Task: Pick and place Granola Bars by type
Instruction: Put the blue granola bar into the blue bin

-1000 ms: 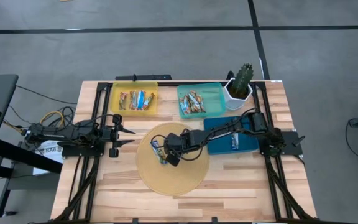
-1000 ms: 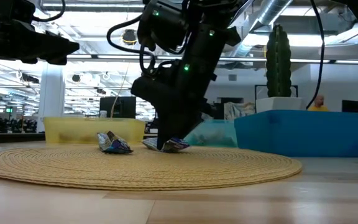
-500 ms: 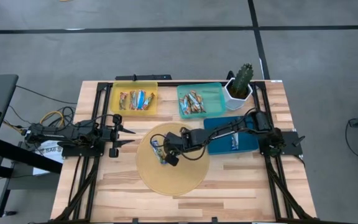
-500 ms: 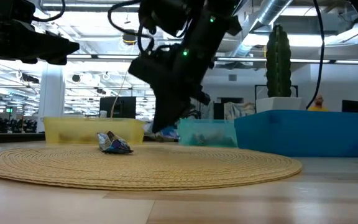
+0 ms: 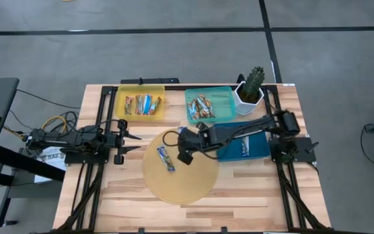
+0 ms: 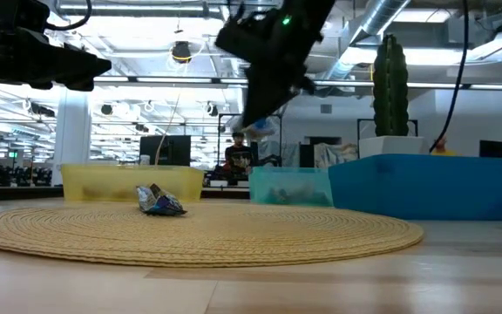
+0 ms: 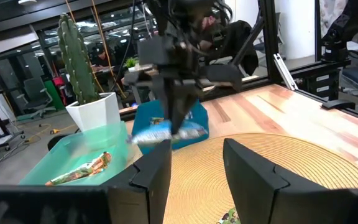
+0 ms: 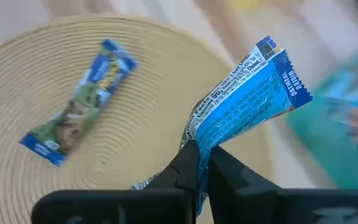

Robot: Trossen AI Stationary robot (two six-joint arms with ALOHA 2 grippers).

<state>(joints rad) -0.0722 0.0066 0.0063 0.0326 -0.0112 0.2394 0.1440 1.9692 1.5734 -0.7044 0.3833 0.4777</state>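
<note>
Right hand (image 8: 197,163) gripping "OATMEAL RAISIN" bar (image 8: 247,102)

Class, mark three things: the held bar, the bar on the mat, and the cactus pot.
held blue bar (image 8: 247,106), right wrist view, wrapper middle
bar on mat (image 5: 166,158), high view, middle
cactus pot (image 5: 247,101), high view, white wall

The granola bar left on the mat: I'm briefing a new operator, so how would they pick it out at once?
Find the round woven mat in the middle of the wooden table. One blue-and-green granola bar lies flat on its left part. Unlike the bars in the yellow tray and teal tray, or the one held in the right gripper, it lies alone.
</note>
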